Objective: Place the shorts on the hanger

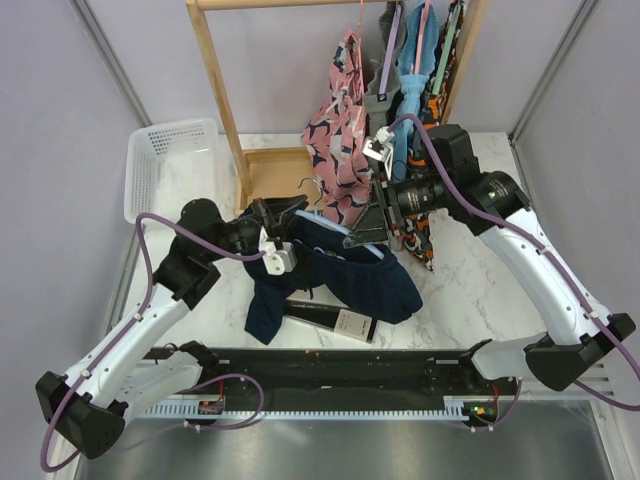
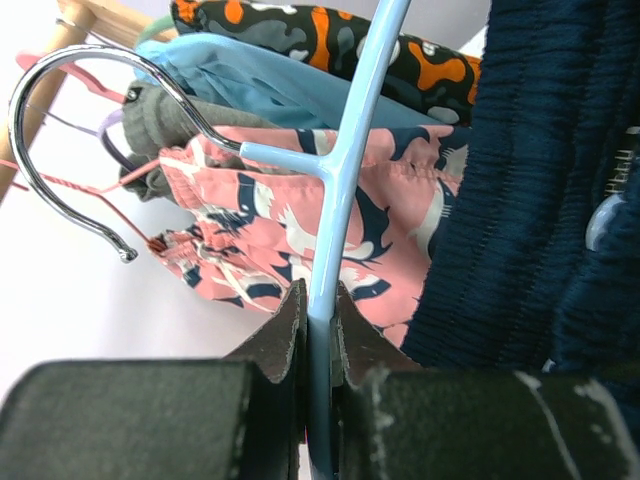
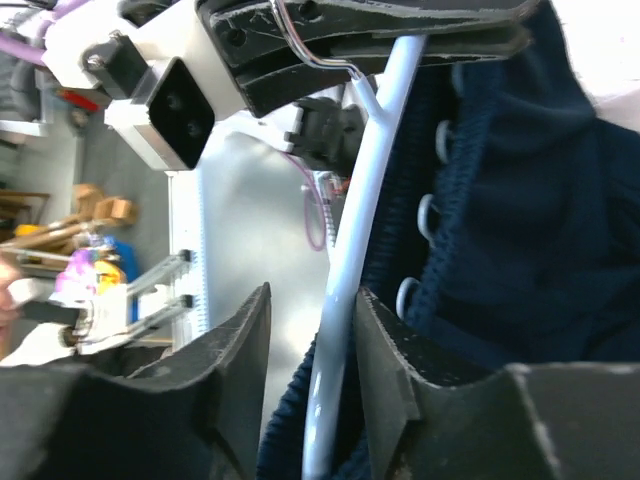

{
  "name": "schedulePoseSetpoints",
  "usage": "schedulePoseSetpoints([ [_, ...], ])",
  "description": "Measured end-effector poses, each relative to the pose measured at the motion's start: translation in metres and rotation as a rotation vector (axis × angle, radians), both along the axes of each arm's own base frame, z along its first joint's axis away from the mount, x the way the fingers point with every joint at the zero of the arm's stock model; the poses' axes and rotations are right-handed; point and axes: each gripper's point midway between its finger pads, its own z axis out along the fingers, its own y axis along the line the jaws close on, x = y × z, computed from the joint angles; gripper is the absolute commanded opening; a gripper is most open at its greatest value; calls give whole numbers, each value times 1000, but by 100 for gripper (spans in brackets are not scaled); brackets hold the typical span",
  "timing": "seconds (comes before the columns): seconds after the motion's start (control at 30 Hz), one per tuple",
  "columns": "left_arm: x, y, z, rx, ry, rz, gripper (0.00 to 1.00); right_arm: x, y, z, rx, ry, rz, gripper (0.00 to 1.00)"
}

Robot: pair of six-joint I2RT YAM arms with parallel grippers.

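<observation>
The light-blue hanger [image 2: 345, 150] is gripped on one arm by my shut left gripper [image 2: 319, 325], just beside its metal hook [image 2: 40, 90]. The navy shorts [image 1: 355, 275] hang from the hanger above the table and fill the right of the left wrist view [image 2: 540, 200]. My right gripper [image 3: 310, 315] is open, its jaws on either side of one arm of the hanger [image 3: 365, 200], which lies against the right finger [image 3: 385, 330]. The shorts' waistband [image 3: 500, 200] drapes over that arm. In the top view the left gripper [image 1: 285, 228] and the right gripper [image 1: 372, 228] face each other across the shorts.
A wooden rack [image 1: 222, 110] at the back holds a pink patterned garment [image 1: 340, 140], a blue one and an orange-black one [image 1: 425, 95]. A white basket [image 1: 170, 160] stands at the back left. A dark box [image 1: 335, 320] lies under the shorts.
</observation>
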Motion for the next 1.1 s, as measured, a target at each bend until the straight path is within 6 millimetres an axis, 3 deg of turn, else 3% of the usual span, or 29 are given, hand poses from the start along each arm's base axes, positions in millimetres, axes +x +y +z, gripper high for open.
schedulePoseSetpoints([
  [0.1,3,-1,4,-12,-19,-3,2,-5,4,-1,39,71,26,39],
  [0.17,5,-3,6,-17,-28,-5,2,-8,6,-6,60,134,39,29],
  [0.23,8,-6,5,-20,-32,-11,2,-11,9,-11,74,217,47,1],
  [0.3,9,-7,6,-21,-43,-19,2,-10,10,-15,74,301,27,0],
  [0.43,14,-5,15,-48,-54,4,60,-7,15,0,119,402,9,0],
  [0.47,15,-4,19,-58,-57,13,66,-6,17,5,133,404,11,0],
  [0.53,14,-1,30,-100,-27,28,91,-5,22,17,170,398,15,0],
  [0.57,12,3,39,-133,-6,40,96,-4,22,25,184,401,12,0],
  [0.67,7,17,73,-235,22,97,99,4,25,48,217,391,-5,0],
  [0.83,-14,53,133,-426,24,182,99,48,30,100,311,300,-125,0],
  [1.0,-35,80,162,-538,3,227,99,95,39,129,378,264,-273,0],
  [1.1,-37,89,167,-571,1,257,99,126,46,131,391,266,-363,0],
])
